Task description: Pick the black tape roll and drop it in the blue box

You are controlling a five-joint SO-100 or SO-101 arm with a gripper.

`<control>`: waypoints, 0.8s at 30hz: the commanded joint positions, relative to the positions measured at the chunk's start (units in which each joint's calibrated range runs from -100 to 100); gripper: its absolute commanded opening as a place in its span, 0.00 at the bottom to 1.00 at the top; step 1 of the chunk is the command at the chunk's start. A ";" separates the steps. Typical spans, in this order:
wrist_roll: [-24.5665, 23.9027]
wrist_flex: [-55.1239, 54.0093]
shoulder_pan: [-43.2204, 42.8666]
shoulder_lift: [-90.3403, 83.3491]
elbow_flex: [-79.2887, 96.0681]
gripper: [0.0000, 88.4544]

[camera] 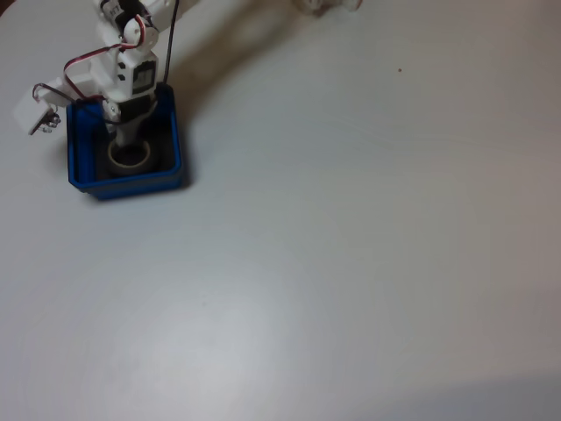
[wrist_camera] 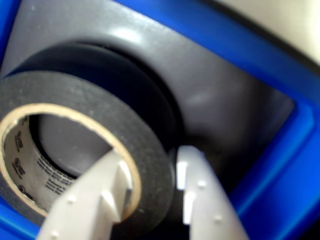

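The small black ring of tape with a pale beige cardboard core lay inside the square bright-blue plastic tray, on its dark floor, and in the fixed view the roll sat low in the blue tray under the white arm. The white two-finger gripper straddled the roll's wall, one finger inside the core and the other outside against the black winding; whether it was pinching or had just let go could not be told, as the gap matched the wall's thickness. The roll looked light and stiff, its outer face smooth and perhaps slick, so a grip across the wall, through the core, seemed the surest hold. The drop appeared all but done.
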 commanded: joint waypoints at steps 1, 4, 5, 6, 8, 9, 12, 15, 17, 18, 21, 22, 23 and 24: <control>0.30 0.32 0.38 -1.22 -4.30 0.02; 0.30 0.32 0.38 -1.14 -4.30 0.02; 0.30 0.32 0.38 -1.14 -4.30 0.02; 0.30 0.32 0.38 -1.14 -4.30 0.02; 0.30 0.32 0.38 -1.05 -4.30 0.02; 0.30 0.32 0.38 -1.05 -4.21 0.02; 0.30 -0.09 0.38 -0.05 -4.30 0.02; 0.30 -0.09 0.38 0.37 -4.30 0.02; 0.30 -0.01 0.38 0.28 -4.30 0.03; 0.30 -0.01 0.38 0.28 -4.30 0.04; 0.30 -0.01 0.38 0.28 -4.30 0.08; 0.30 -0.01 0.38 0.28 -4.30 0.09; 0.30 -0.01 0.38 0.28 -4.30 0.11; 0.30 -0.01 0.38 0.28 -4.30 0.12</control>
